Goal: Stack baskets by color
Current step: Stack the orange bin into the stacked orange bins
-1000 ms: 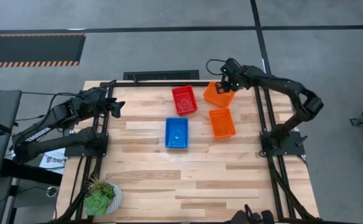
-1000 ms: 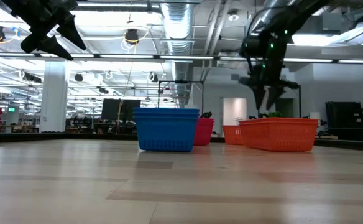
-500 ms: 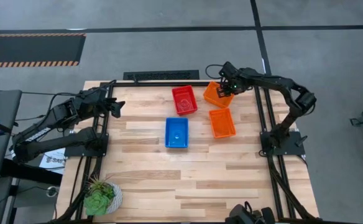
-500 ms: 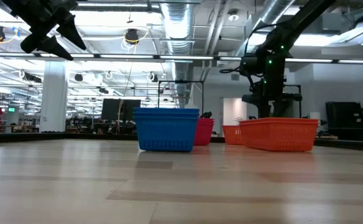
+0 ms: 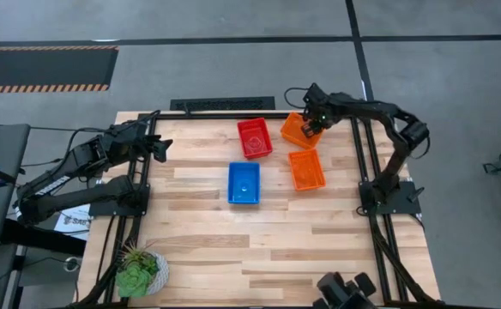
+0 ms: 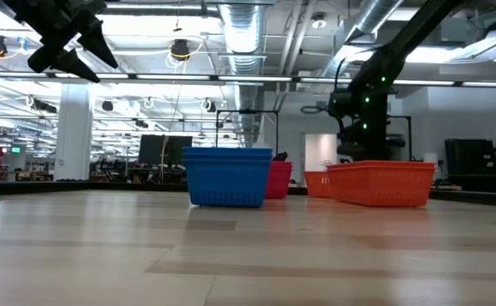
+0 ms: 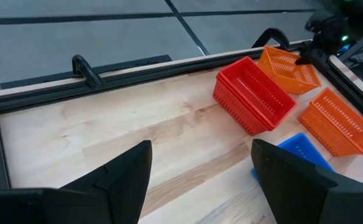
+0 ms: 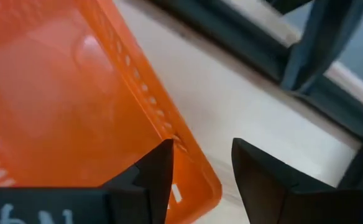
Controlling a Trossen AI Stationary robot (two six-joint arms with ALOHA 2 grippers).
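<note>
We see our right gripper (image 5: 312,127) at the far orange mesh-sided plastic basket (image 5: 295,130), its fingers (image 8: 153,171) spread with one inside and one outside the basket's rim, not clamped. Beside that basket sit the red mesh basket (image 5: 254,137) and a second orange basket (image 5: 306,169), with the blue mesh basket (image 5: 244,183) nearer. Our left gripper (image 5: 159,148) waits with fingers apart, well away from that basket.

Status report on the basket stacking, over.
Right gripper jaws open, straddling the far orange basket wall. Left gripper open, waiting at table's left edge. Red, blue, near orange basket untouched. Nothing in the way.
</note>
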